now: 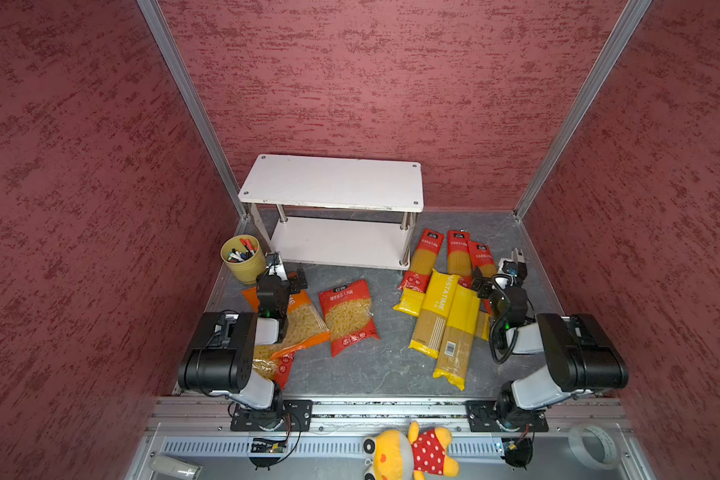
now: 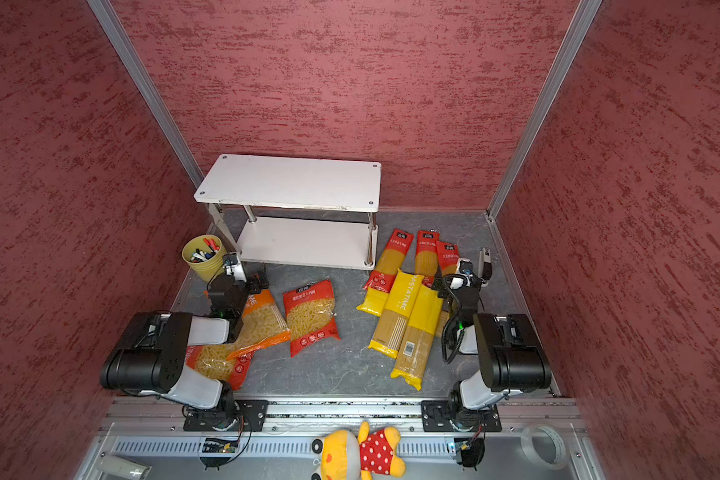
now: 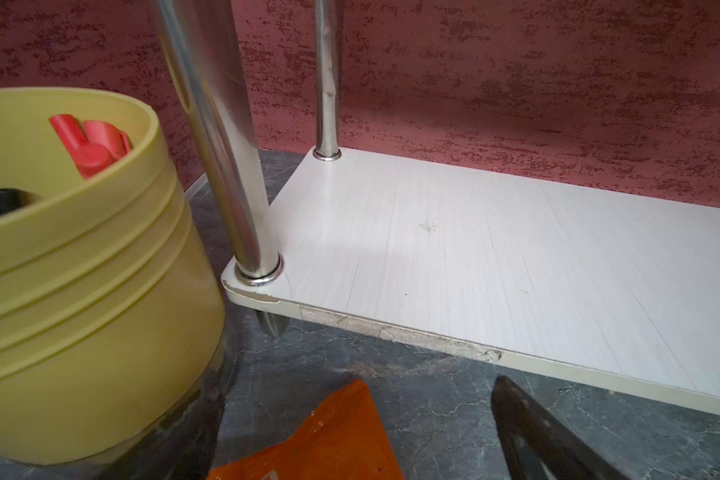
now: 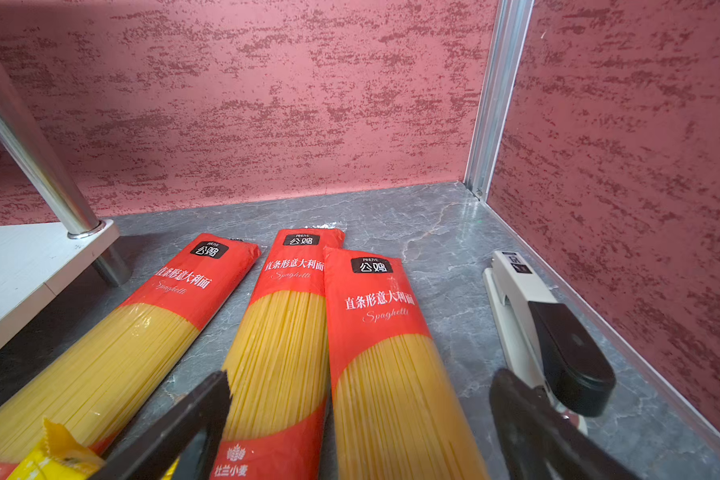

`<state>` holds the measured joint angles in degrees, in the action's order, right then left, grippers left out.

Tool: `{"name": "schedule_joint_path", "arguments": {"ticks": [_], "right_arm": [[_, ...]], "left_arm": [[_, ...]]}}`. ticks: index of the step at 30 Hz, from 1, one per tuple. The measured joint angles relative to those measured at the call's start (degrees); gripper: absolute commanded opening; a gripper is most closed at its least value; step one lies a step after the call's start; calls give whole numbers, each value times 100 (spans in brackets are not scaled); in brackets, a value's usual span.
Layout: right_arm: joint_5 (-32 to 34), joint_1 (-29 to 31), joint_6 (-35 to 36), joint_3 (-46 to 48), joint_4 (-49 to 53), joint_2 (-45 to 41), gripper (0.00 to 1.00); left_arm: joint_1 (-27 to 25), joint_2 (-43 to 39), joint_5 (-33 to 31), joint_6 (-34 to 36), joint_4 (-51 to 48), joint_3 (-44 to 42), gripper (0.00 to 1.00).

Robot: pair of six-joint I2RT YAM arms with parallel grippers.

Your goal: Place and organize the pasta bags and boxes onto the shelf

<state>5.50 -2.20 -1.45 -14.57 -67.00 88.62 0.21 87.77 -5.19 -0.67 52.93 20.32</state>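
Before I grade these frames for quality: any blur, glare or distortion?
Left wrist view: chrome post bowed, glare-streaked; left end effector fingers blurred. Right wrist view: red spaghetti pack print sharp, right fingers blurred. Both top views: even light, wall frames splay.

Matt white wood-grain laminate on the shelf [image 3: 495, 249] boards, chipped to rough raw chipboard along the lower front edge. Polished, mirror-bright chrome on its posts [image 3: 225, 145]. Matt, ribbed yellow plastic for the pen cup [image 3: 80, 291]. Glossy plastic film on the red spaghetti packs [image 4: 375, 311] and the orange macaroni bag [image 3: 329, 440]. Smooth grey stone-look tabletop [image 1: 375, 365], faintly sheened. Rough, mottled red plaster-look walls [image 1: 391, 83]. Brushed aluminium corner rails [image 1: 191, 99]. Soft plush cloth on the toy [image 1: 393, 453].
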Motion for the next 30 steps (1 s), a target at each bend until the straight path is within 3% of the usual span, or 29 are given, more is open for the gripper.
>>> {"name": "schedule_joint_path", "arguments": {"ticks": [30], "right_arm": [[76, 2, -9, -2, 2, 0, 99]], "left_arm": [[52, 0, 216, 2, -70, 4, 100]]}}
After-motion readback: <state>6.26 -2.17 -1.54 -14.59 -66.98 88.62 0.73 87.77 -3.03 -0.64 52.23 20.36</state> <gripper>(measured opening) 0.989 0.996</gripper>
